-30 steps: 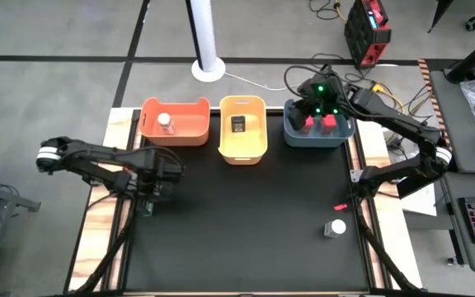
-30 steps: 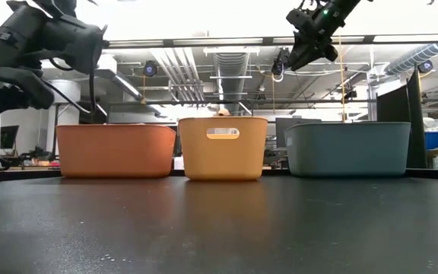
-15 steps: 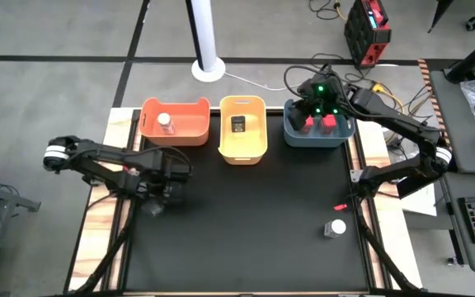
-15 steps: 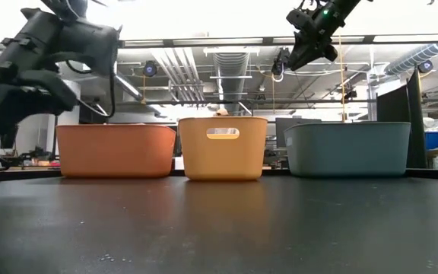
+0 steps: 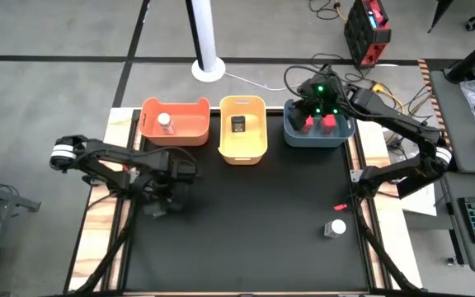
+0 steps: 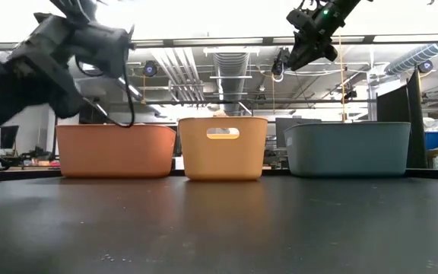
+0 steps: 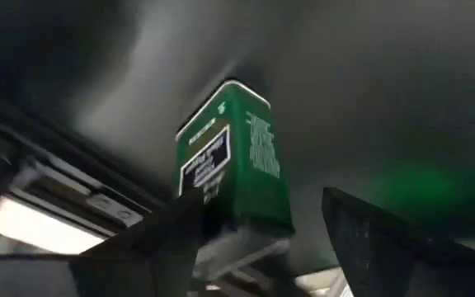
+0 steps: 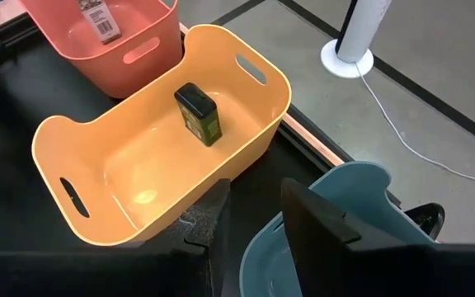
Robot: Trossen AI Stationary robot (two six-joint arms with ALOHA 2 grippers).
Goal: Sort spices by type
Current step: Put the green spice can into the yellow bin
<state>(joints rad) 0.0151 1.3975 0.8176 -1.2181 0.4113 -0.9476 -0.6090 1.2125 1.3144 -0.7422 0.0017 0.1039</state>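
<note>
We saw the black surface (image 5: 246,239) carrying three bins in a row along its far edge: coral bin (image 5: 190,132) on the left, yellow bin (image 5: 258,140) in the middle, blue bin (image 5: 291,132) on the right.

Left arm (image 5: 105,157) reached in over the left side of the surface, in front of the coral bin. Right arm (image 5: 402,128) reached to the blue bin from the right.

Left gripper (image 7: 254,216) was open, reaching for a green boxy spice tin (image 7: 237,165), with the tin seen between its two fingers, label side facing the wrist camera. In the high view the tin itself was too hidden under the gripper to point out.

Right gripper (image 8: 254,206) hung above the blue bin, well off the surface in the low view, its fingers (image 8: 320,223) slightly apart with nothing between them.

Spices already in bins:
- Two red spice boxes (image 5: 308,124) were side by side in the blue bin.
- One black spice tin (image 8: 198,114) stood in the yellow bin.
- One white-capped jar (image 5: 166,124) was in the coral bin.

A second white-capped jar (image 5: 335,228) was on the surface near the right front edge, outside any bin. A thin red stick (image 5: 340,206) lay just behind it.
</note>
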